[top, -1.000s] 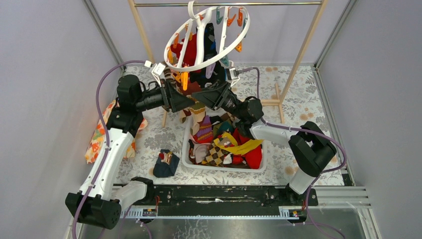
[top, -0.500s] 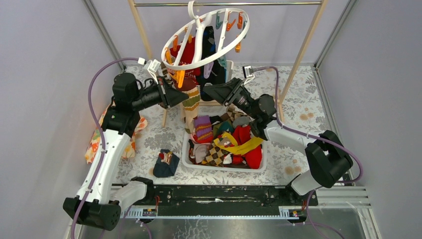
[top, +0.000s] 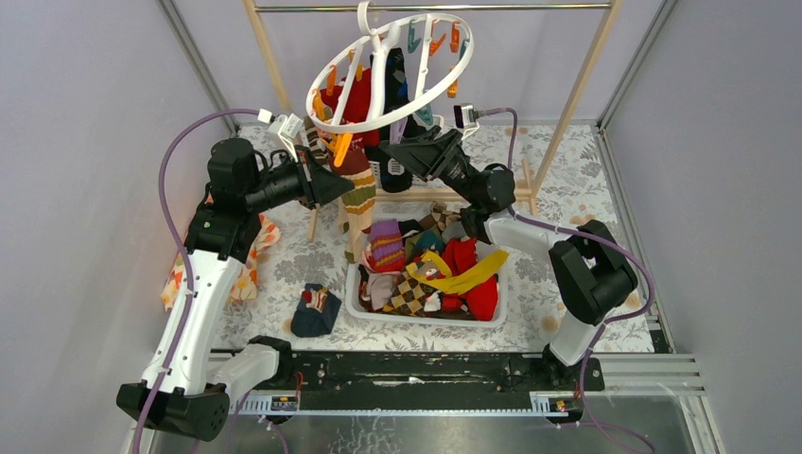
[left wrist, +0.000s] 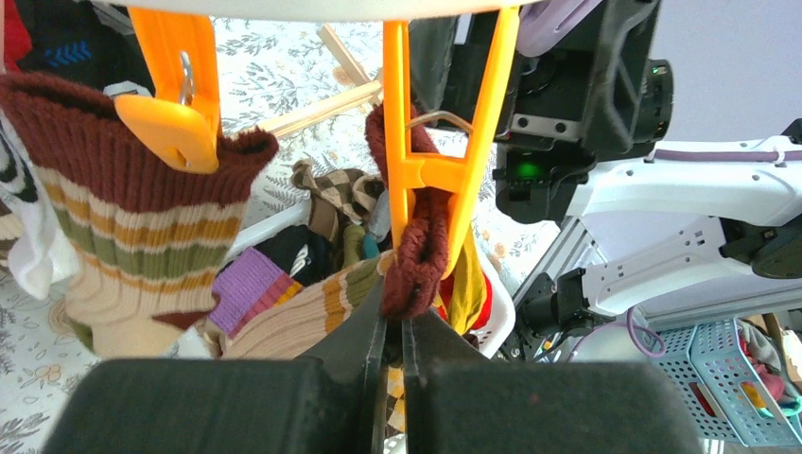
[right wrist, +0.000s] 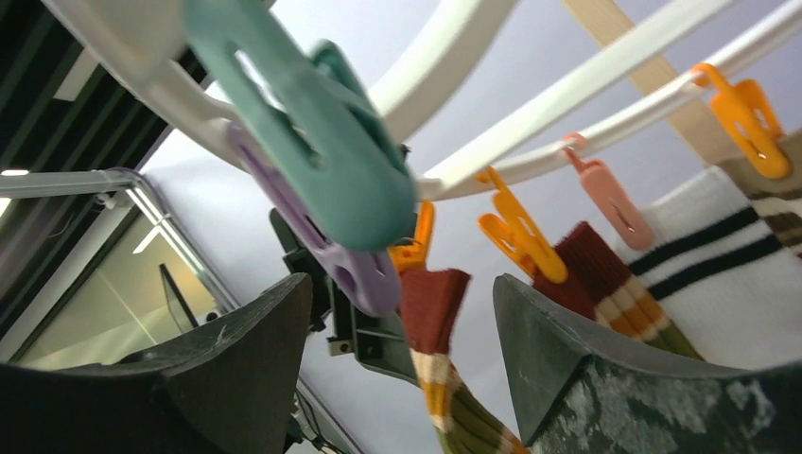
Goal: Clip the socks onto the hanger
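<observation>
The white oval hanger (top: 392,71) hangs tilted from the rod, with several socks clipped to it. My left gripper (top: 342,185) is shut on the maroon cuff of a brown, tan and green striped sock (left wrist: 413,255). That cuff sits in an orange clip (left wrist: 437,170) just above my fingertips. A matching striped sock (left wrist: 123,227) hangs from another orange clip (left wrist: 180,123) to the left. My right gripper (top: 390,151) is open and empty under the hanger's ring. In its own view a teal clip (right wrist: 312,142) and a purple clip (right wrist: 355,270) hang between its fingers (right wrist: 241,359), and the striped sock (right wrist: 435,322) hangs beyond.
A white basket (top: 426,320) full of mixed socks stands in front of the rack. A dark sock (top: 315,310) lies on the table to its left. An orange-flowered cloth (top: 184,265) lies at the far left. The wooden rack posts (top: 567,104) stand behind.
My right gripper has stayed open and moved farther in under the ring. My left gripper has closed on the striped sock and has shifted slightly left.
</observation>
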{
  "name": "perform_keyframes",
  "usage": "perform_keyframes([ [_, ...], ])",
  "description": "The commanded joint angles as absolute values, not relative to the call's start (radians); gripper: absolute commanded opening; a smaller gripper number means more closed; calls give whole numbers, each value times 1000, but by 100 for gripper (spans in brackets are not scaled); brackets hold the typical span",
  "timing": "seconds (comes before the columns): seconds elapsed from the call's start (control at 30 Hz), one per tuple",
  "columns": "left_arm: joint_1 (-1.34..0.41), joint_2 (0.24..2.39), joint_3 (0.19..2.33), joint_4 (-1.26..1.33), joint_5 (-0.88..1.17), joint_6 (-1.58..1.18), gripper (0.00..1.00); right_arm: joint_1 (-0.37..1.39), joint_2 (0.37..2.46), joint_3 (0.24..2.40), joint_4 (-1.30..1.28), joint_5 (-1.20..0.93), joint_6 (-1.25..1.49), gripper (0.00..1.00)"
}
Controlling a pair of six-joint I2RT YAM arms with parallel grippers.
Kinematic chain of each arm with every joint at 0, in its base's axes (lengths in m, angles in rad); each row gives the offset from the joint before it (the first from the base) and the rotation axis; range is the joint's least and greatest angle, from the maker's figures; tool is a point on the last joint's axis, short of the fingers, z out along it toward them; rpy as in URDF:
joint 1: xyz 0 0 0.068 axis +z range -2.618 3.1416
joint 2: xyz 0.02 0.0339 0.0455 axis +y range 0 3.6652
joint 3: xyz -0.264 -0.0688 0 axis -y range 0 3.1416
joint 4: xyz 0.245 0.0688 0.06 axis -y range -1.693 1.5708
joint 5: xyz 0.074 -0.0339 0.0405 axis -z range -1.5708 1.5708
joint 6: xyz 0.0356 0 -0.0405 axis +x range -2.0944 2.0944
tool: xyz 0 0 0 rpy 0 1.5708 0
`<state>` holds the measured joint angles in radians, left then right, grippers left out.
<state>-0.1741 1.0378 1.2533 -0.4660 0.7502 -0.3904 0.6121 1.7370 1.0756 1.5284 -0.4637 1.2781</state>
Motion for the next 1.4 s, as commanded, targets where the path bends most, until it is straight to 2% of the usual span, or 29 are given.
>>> perform_keyframes([
  [0.0,-173,1029,1302,-488,725,-347,8,604,1723,1147,1715,-492,1313,76],
  [0.2,-173,1029,1316,-503,717,-331,8,602,1724,1170,1717,-488,1321,65],
  [0.5,-173,1033,1333,-520,652,-321,9,602,1698,1148,1717,-485,1322,31],
  [0.6,-174,1035,1342,-522,622,-325,14,603,1697,1144,1713,-475,1316,25],
  [0.7,-173,1041,1361,-539,578,-320,28,605,1675,1118,1662,-446,1271,18],
  [0.77,-173,1049,1380,-560,540,-314,34,620,1635,1096,1571,-423,1190,10],
  [0.8,-173,1055,1392,-573,522,-312,40,630,1607,1088,1499,-403,1129,9],
  [0.87,-173,1066,1418,-601,498,-306,57,663,1544,1081,1321,-346,979,7],
  [0.93,-173,1072,1442,-623,491,-301,65,708,1483,1087,1131,-244,803,6],
  [1.17,-173,1071,1526,-658,524,-317,69,848,1437,1159,867,60,422,4],
  [1.37,-173,1080,1602,-670,551,-348,69,905,1489,1225,805,155,297,4],
])
